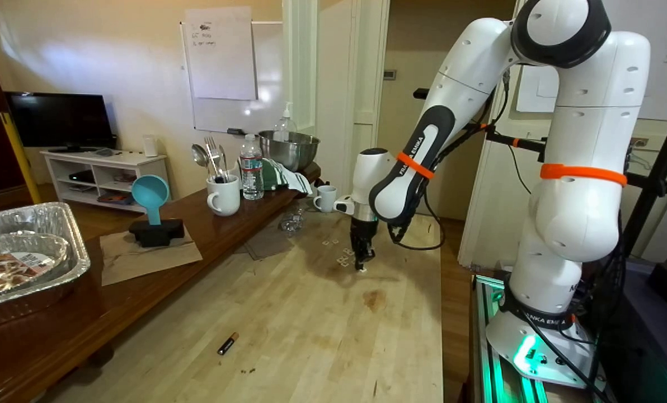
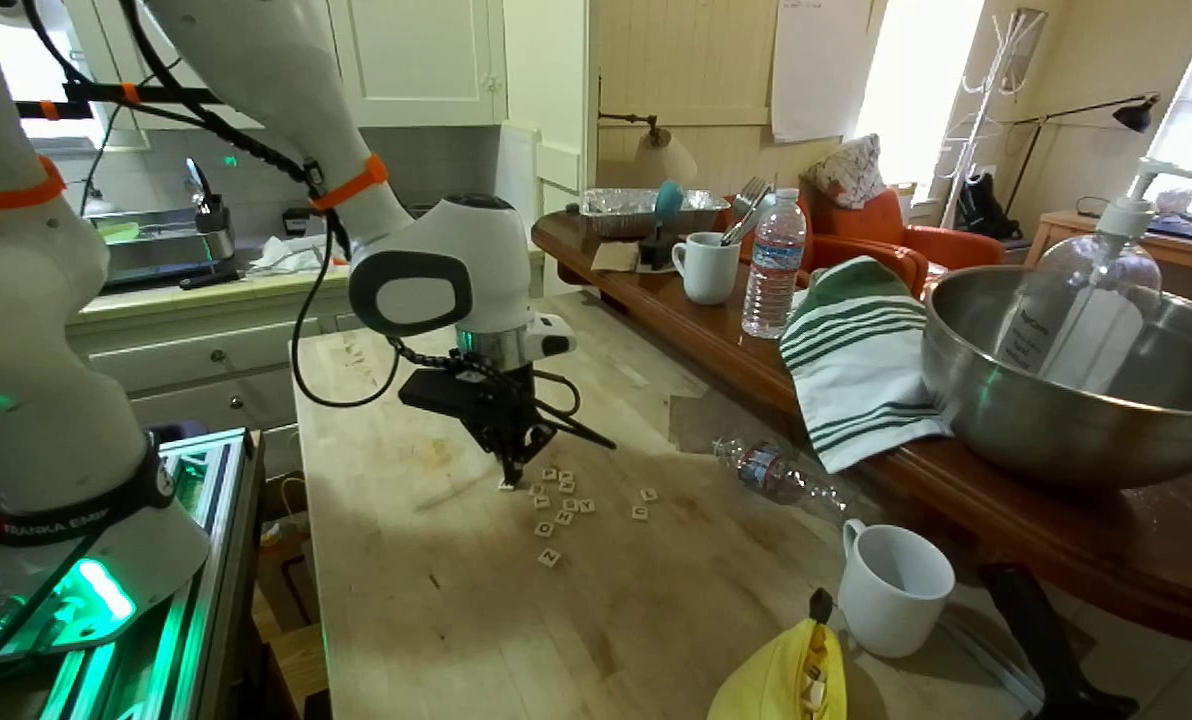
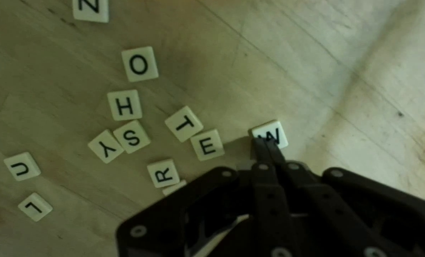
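My gripper (image 3: pixel 265 141) is shut, its two fingertips together with nothing seen between them. The tips are over a white letter tile marked W (image 3: pixel 278 134) and hide part of its letter; they look to be touching it or just above it. The tile lies flat on the wooden table. In both exterior views the gripper (image 1: pixel 360 266) (image 2: pixel 509 480) points down at the tabletop. Left of the W tile in the wrist view lie an E tile (image 3: pixel 208 144), a T tile (image 3: pixel 184 124) and an R tile (image 3: pixel 163 173), with several more tiles farther left.
On the table (image 1: pixel 311 336) are a battery (image 1: pixel 228 343), a crushed plastic bottle (image 2: pixel 781 472), a white mug (image 2: pixel 894 590) and a yellow pouch (image 2: pixel 781 675). A raised brown counter (image 1: pixel 199 224) alongside bears a metal bowl (image 2: pixel 1056 430), a water bottle (image 2: pixel 774 265) and a mug with cutlery (image 1: pixel 224 196).
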Controlling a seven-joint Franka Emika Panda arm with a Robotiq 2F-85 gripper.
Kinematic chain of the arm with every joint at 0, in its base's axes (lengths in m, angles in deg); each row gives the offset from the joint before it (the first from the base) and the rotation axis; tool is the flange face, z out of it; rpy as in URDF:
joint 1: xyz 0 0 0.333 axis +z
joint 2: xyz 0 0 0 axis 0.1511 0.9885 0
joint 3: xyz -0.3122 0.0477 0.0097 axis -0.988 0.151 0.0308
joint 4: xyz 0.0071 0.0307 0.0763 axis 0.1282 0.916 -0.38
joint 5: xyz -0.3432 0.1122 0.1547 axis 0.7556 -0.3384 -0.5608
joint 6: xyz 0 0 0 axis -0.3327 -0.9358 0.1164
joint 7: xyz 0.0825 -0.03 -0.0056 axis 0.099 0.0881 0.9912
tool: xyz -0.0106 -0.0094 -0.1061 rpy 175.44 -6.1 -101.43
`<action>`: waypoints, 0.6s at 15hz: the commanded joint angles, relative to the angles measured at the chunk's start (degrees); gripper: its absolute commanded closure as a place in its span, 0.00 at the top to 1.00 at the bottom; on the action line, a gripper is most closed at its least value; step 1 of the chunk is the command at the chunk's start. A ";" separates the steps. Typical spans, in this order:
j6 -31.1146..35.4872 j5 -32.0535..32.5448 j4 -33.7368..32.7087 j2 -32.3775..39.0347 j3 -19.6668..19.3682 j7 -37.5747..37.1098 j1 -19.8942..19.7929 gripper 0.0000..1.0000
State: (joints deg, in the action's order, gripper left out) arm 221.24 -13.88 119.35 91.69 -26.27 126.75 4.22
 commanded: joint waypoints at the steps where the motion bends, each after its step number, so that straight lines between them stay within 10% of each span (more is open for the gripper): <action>1: 0.81 2.81 -0.53 2.62 1.02 -13.44 1.86 0.00; 9: -0.23 4.53 -2.49 4.18 1.82 -35.66 3.81 0.00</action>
State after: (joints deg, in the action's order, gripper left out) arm 221.23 -9.53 118.35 92.42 -25.04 98.51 7.03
